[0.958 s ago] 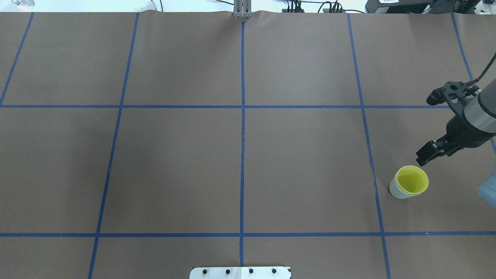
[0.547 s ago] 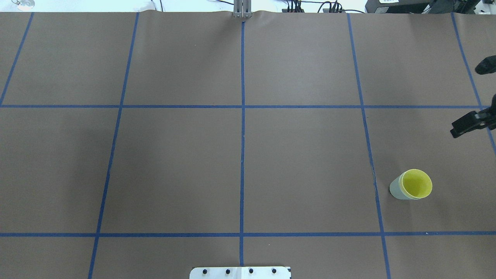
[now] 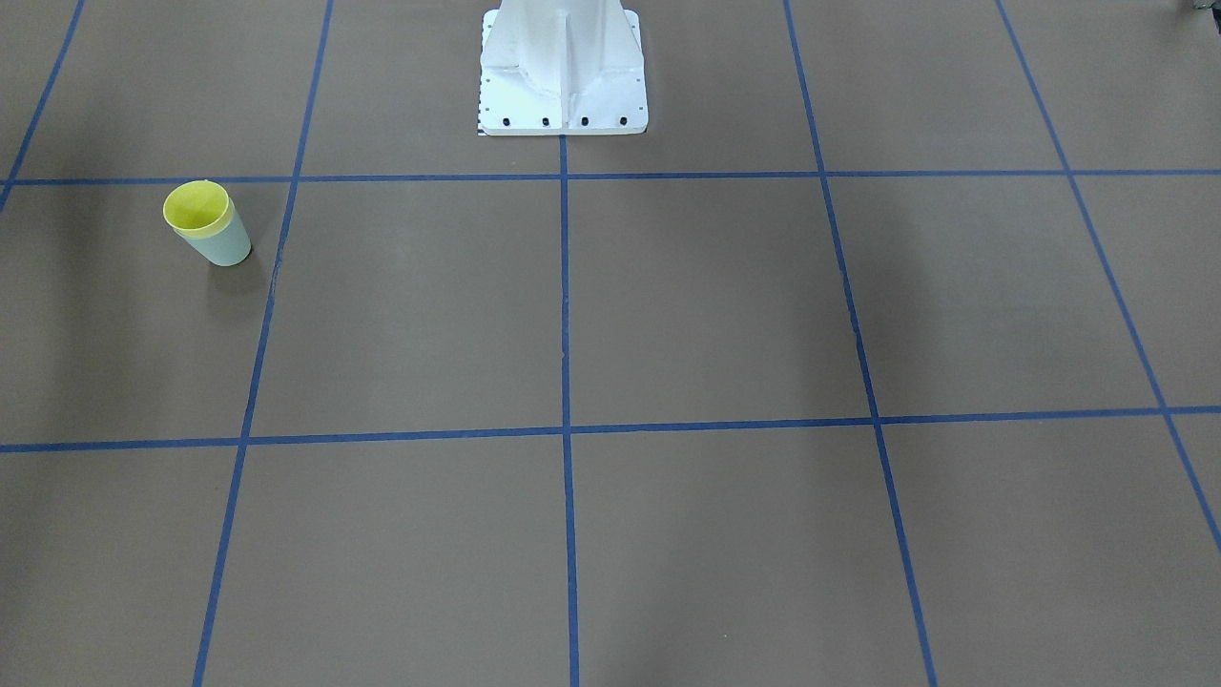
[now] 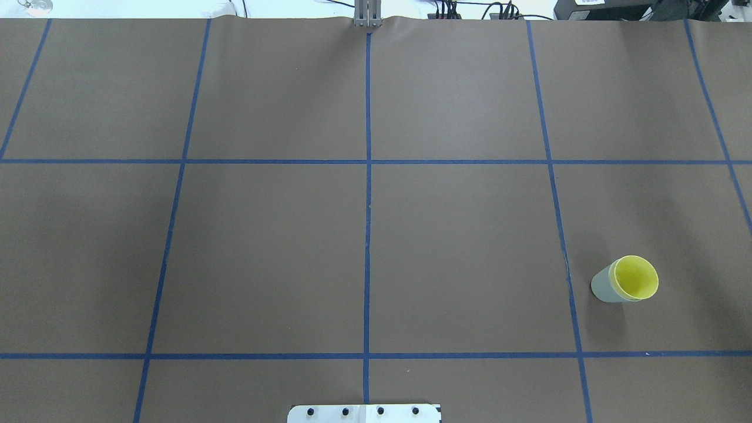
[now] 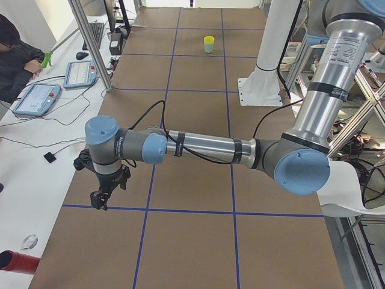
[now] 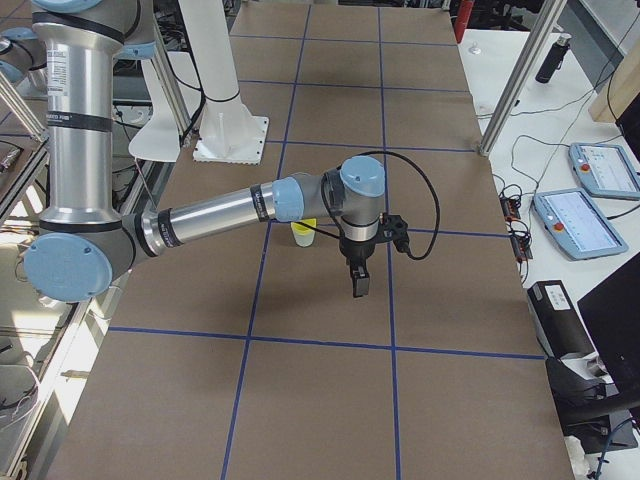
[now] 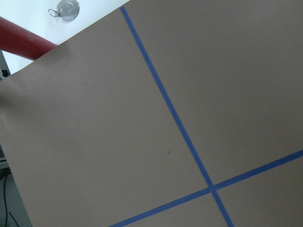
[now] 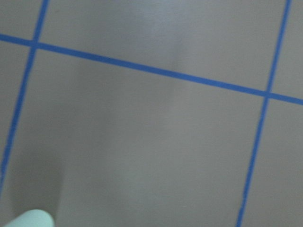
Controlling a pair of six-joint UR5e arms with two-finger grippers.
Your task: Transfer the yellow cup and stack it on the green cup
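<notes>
The yellow cup (image 4: 634, 277) sits nested inside the green cup (image 4: 600, 286), upright on the table's right side near the robot. The pair also shows at the left of the front-facing view, yellow (image 3: 196, 207) in green (image 3: 229, 248), and in the exterior right view (image 6: 303, 229). My right gripper (image 6: 358, 281) hangs above the table beside the cups, apart from them. My left gripper (image 5: 102, 195) hangs over the far left end of the table. Both show only in the side views; the left one is open, but I cannot tell whether the right one is open or shut.
The robot's white base plate (image 4: 364, 413) stands at the near middle edge. Blue tape lines (image 4: 368, 176) divide the brown table into squares. An operator (image 5: 15, 57) and tablets (image 5: 37, 98) are at a side desk. A red cylinder (image 7: 23, 41) lies off the table's left end.
My right gripper moved up and to the right, away from the cups, and left the overhead view. The nested cups stayed in place.
</notes>
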